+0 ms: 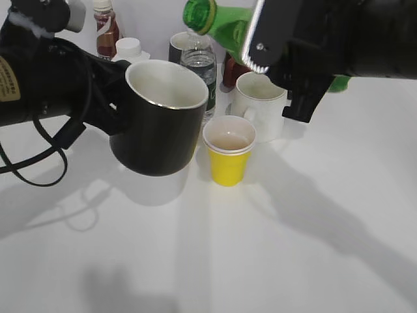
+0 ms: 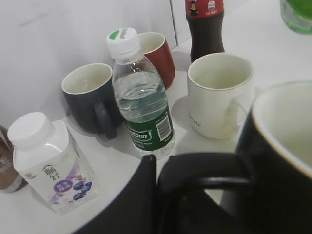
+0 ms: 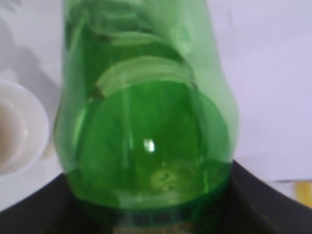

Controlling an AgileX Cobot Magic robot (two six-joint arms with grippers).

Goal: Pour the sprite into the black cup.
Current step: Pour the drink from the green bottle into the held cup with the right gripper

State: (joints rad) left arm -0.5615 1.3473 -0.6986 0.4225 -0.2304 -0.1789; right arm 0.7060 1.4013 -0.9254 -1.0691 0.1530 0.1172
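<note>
Sprite (image 1: 225, 26) tilted, long axis near-horizontal, neck pointing left above black cup (image 1: 159, 120)

Green sprite (image 1: 225, 26) tilted, uncapped mouth leftward; glossy black cup (image 1: 159, 120) raised, white inside

Five bottles (image 2: 143, 105), four mugs (image 2: 219, 92), and one yellow paper cup (image 1: 229, 150).

Both arms raised, left pincer (image 1: 114, 98) and right pincer (image 1: 280, 62) clamped.
</note>
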